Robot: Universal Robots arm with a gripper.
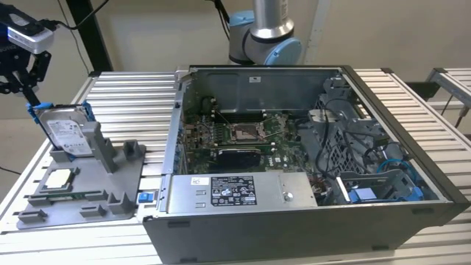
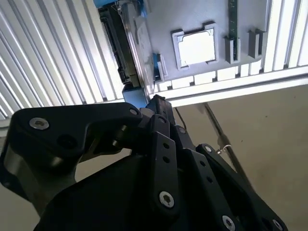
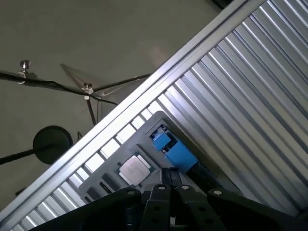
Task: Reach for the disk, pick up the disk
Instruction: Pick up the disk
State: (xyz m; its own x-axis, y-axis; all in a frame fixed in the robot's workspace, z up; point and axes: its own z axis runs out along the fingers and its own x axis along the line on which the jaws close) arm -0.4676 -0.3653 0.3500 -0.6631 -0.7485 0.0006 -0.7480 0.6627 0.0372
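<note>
The disk (image 1: 65,131) is a silver-grey hard drive with a white label and blue side rails. It stands upright in a grey holder (image 1: 118,182) at the exterior view's left. My gripper (image 1: 33,102) comes down from above onto the blue rail at the disk's top corner, fingers drawn together on it. In the second wrist view the gripper (image 2: 158,102) ends at the disk's edge (image 2: 122,53). In the first wrist view the gripper (image 3: 171,175) meets the blue rail (image 3: 174,150).
A small square processor chip (image 1: 59,178) lies in the holder in front of the disk. An open computer case (image 1: 294,149) stands close on the exterior view's right. The slatted metal table (image 1: 132,94) ends just beyond the holder, with floor below.
</note>
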